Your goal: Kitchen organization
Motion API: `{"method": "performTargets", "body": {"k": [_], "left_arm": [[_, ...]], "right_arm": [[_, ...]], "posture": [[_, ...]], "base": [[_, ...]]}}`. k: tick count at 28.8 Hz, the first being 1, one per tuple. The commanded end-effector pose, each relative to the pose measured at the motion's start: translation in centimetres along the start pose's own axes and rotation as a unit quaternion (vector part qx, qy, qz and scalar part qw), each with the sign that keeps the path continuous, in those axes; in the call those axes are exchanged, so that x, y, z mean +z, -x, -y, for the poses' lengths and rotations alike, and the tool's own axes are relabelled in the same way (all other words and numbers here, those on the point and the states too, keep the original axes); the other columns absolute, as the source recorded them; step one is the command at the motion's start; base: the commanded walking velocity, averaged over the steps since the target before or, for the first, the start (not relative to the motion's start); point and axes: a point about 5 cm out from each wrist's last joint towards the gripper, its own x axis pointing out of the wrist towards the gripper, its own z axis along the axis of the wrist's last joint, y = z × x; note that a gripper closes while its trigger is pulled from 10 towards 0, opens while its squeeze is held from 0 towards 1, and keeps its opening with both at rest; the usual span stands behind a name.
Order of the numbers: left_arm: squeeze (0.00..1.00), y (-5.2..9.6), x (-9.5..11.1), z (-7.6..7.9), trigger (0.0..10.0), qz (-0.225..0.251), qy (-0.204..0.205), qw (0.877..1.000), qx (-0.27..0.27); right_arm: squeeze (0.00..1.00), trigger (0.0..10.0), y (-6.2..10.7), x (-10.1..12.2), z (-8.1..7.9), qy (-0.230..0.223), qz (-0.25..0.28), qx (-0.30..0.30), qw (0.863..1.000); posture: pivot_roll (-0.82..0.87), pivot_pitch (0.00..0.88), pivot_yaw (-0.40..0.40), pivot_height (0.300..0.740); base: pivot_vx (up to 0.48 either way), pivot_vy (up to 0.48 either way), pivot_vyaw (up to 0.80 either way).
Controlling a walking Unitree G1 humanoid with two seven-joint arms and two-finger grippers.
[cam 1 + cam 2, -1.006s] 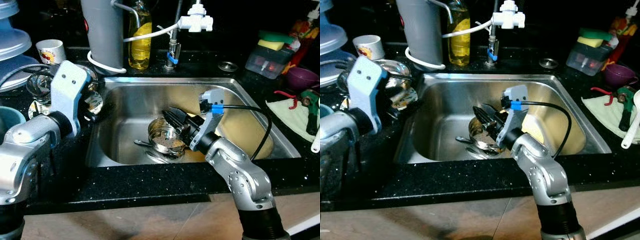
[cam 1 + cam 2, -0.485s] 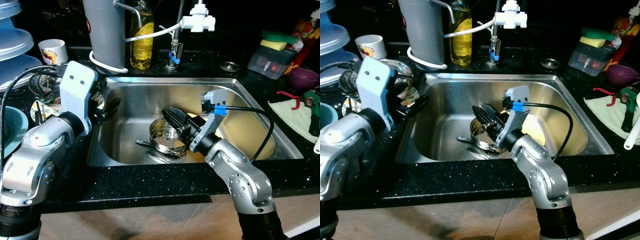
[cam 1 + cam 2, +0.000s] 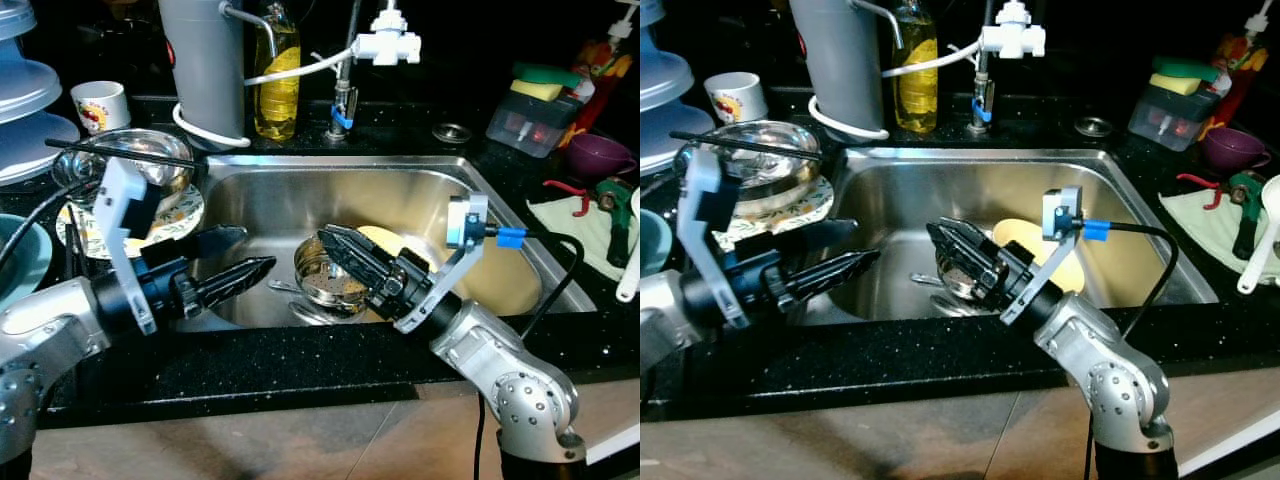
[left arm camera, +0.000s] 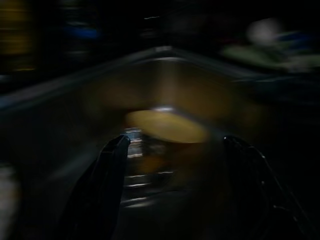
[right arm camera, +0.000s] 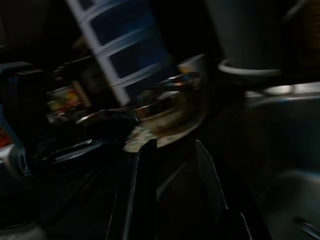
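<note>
Inside the sink, a steel pot and yellow plate sit under 2 parted, empty grippers.

A black speckled bench is running across the scene, with a steel sink set into it. A tap is standing at the sink's back edge, a white fitting hanging on its pipe. Behind the bench the wall is lying in deep shadow. Light is gleaming off the sink's far walls. Below the bench's front edge, a pale brown tiled floor is showing. A green cloth is lying on the bench at the far right.
</note>
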Motion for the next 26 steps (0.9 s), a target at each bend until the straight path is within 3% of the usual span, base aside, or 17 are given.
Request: {"method": "performTargets", "body": {"k": [1,3,9,16,26], "left_arm": [[0.00,-0.4,-0.1,-0.2,10.0,-0.002,-0.017,1.000,0.024],[0.00,-1.1,0.3,0.5,10.0,0.021,0.001,1.000,0.015],[0.00,-1.2,0.0,0.7,10.0,0.016,0.013,1.000,0.018],[0.00,-1.6,-0.2,0.7,10.0,0.020,0.006,0.999,0.029],[0.00,-1.6,-0.2,0.9,10.0,0.019,0.004,0.999,0.029]], "right_arm": [[0.00,10.0,0.0,0.2,0.3,0.008,0.007,-0.017,1.000],[0.00,10.0,-0.2,0.9,0.3,0.000,0.016,-0.016,1.000],[0.00,10.0,-0.1,0.8,0.3,0.004,0.007,-0.016,1.000],[0.00,10.0,-0.2,0.5,0.3,0.006,0.004,-0.024,1.000],[0.00,10.0,-0.2,0.5,0.2,0.005,0.000,-0.027,1.000]], "posture": [[-0.02,0.162,-0.050,0.740],[-0.03,0.163,-0.046,0.740],[-0.03,0.169,-0.045,0.740],[-0.02,0.173,-0.044,0.740],[-0.03,0.173,-0.044,0.740]], "base": [[0.000,0.000,0.00],[0.000,0.000,0.00],[0.000,0.000,0.00],[0.000,0.000,0.00],[-0.339,0.000,0.00]]}}
